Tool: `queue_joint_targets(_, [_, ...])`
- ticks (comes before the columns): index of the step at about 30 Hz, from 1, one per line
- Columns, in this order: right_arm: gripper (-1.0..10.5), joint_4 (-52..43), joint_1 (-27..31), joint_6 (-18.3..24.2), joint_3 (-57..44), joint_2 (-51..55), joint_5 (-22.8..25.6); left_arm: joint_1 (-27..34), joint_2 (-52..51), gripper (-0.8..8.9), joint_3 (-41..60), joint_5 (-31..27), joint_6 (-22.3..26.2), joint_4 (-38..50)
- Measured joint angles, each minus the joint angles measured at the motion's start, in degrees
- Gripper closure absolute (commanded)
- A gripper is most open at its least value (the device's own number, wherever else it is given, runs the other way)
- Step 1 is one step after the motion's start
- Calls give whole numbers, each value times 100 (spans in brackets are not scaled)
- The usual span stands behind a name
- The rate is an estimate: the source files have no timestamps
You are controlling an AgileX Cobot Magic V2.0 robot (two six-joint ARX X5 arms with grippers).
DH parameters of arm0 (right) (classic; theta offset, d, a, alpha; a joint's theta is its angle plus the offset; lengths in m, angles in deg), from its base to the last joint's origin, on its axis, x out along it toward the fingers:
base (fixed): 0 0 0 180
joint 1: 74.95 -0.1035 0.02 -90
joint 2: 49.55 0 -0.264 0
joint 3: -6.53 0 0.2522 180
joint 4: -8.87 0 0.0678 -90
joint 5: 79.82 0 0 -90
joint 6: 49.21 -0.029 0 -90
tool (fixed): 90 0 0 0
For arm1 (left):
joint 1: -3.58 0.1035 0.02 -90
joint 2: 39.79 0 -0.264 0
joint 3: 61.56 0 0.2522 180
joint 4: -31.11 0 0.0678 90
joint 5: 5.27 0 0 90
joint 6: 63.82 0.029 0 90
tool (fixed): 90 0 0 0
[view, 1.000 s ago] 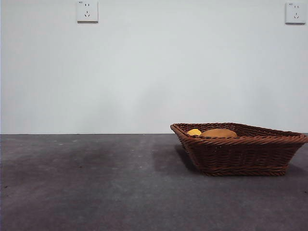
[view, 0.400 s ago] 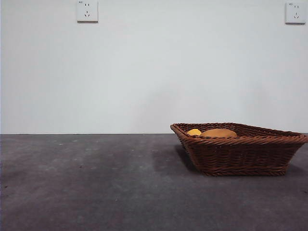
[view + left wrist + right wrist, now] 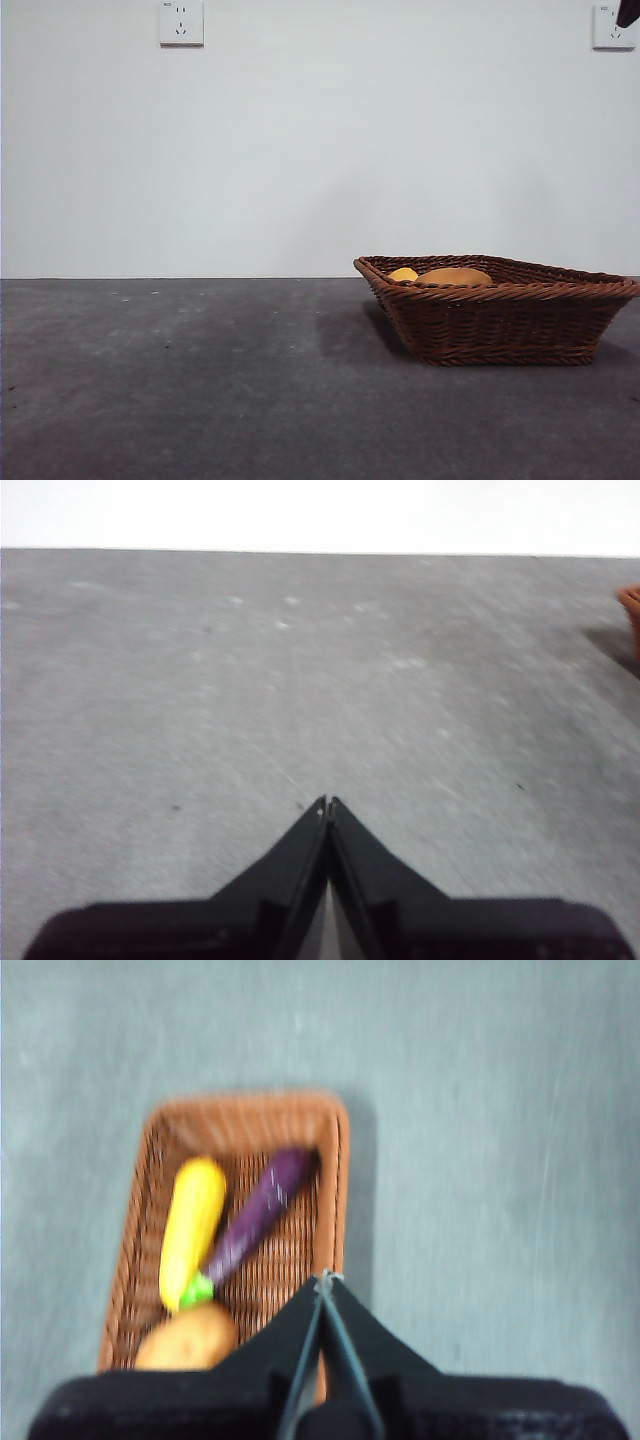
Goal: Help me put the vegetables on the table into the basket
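The brown wicker basket [image 3: 500,310] stands on the dark grey table [image 3: 200,380] at the right. Over its rim show the tops of the tan potato [image 3: 455,276] and the yellow corn piece [image 3: 404,273]. From high above, the right wrist view shows the basket [image 3: 330,1160] holding the yellow piece [image 3: 192,1228], the purple eggplant [image 3: 262,1212] and the potato [image 3: 188,1340]. My right gripper [image 3: 325,1278] hangs shut and empty above the basket's edge; its black tip [image 3: 628,12] shows in the front view's top corner. My left gripper [image 3: 327,802] is shut and empty over bare table.
Two wall sockets [image 3: 181,22] sit on the white wall behind. A corner of the basket [image 3: 632,615] shows at the edge of the left wrist view.
A black arm tip has come into the front view's top right corner. The basket and vegetables have not moved.
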State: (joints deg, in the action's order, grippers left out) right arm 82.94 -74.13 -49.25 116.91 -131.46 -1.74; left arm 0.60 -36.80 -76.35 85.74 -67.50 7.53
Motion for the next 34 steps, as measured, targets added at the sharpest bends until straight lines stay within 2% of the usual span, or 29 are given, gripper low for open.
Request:
queue_joint_targets(10, [946,-745,0,0,0,-20,17,20,-262,817,0,76,-2,87])
queue_joint_targets(24, [946,-767,0,0,0,-22,20,22,131,817,0,87,-2,85])
queue_joint_targets(28, [946,-767,0,0,0,-22,164,22,219,817,0,87,-2,85])
queue_joint_targets(32, [946,-802,-9,0,-164,236,667,22,297,817,0,87,-2,83])
queue_joint_targets(34, [946,-935,-48,0,-420,579,754,22,330,817,0,87,-2,83])
